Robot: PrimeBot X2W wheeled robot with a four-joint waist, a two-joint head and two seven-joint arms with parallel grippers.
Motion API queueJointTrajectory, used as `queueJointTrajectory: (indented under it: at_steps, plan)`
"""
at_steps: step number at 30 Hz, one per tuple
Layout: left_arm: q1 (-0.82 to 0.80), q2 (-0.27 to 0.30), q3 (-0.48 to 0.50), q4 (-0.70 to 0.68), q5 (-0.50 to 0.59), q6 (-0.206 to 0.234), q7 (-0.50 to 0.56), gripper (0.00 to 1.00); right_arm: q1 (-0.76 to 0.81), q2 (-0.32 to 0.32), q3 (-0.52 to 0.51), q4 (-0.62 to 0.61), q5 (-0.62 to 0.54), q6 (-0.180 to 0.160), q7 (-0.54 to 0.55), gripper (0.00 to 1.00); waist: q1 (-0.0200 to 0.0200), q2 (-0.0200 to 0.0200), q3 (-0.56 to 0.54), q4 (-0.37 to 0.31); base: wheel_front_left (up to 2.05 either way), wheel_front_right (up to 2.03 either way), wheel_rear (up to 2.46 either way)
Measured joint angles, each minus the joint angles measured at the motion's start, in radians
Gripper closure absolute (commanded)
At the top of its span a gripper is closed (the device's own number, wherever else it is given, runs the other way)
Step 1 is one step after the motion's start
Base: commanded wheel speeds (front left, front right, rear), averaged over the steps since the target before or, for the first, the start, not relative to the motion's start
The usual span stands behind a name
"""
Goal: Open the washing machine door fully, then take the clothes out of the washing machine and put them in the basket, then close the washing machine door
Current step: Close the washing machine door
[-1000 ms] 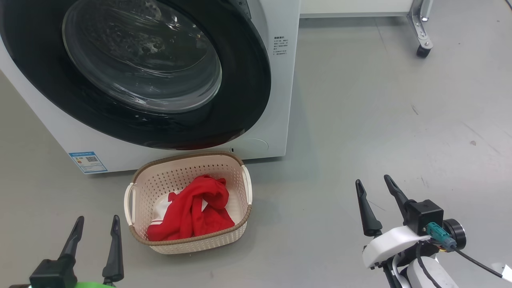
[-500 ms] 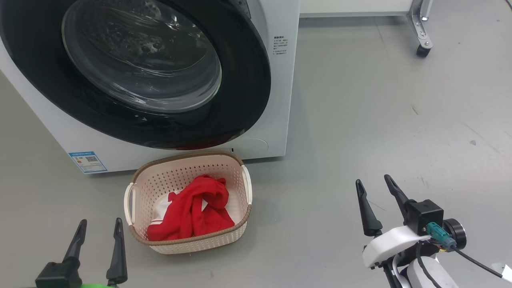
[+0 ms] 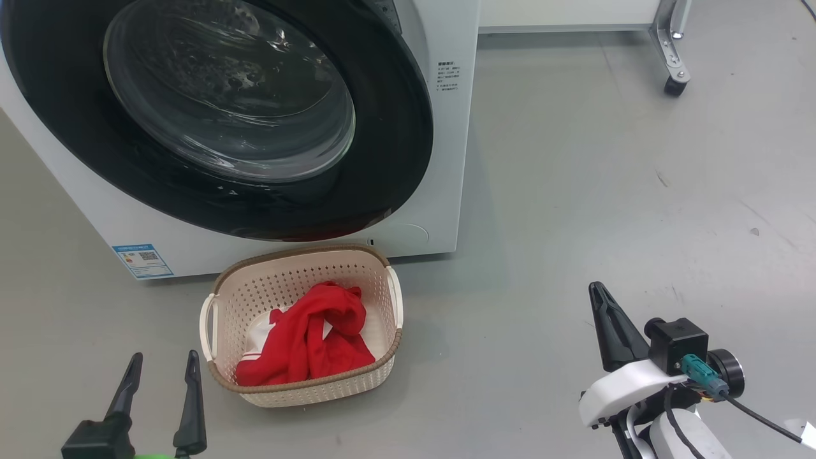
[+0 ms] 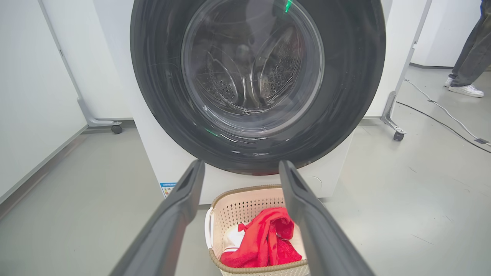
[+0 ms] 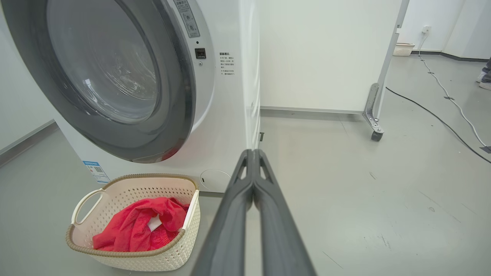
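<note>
One: Since a second ago the right gripper has pressed its two fingers together into one dark wedge, and the left gripper sits a little lower in the head view; anything else?

Other: Nothing of the task's things. In the head view the clothes lie heaped in the basket, which stands on the floor just before the washing machine; the washing machine door stands ajar, not yet shut.

One: Which arm is nearer?

Other: The left; its fingers stand spread and empty just beside the basket's near left corner; the right gripper is well apart to the right, closed on nothing; the basket's long axis runs left to right, along the machine's front.

One: And the left wrist view?

Other: The spread fingers frame the basket low and the door straight ahead and above; the drum behind the glass looks empty.

One: The right wrist view?

Other: The closed fingers point past the machine's right front corner; the door lies up and to the left, the basket low left with the clothes inside; by that, the first two steps look done, and the coming move leads toward the door, to push it shut.
</note>
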Motion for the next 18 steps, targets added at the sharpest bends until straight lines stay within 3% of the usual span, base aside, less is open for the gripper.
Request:
queueJointTrajectory:
  at_steps: [9, 18]
  plan:
    - [-0.002, -0.001, -0.007, 0.000, 0.000, 0.000, -0.003, 0.00, -0.007, 0.001, 0.005, -0.001, -0.008, 0.010, 0.000, 1.00, 0.0000, 0.0000, 0.017, 0.012, 0.00, 0.00, 0.00]
    - [-0.036, -0.001, -0.018, -0.005, 0.000, 0.000, -0.007, 0.00, -0.124, -0.003, 0.048, -0.006, -0.028, 0.064, 0.000, 1.00, 0.0000, 0.0000, 0.050, 0.040, 0.00, 0.00, 0.00]
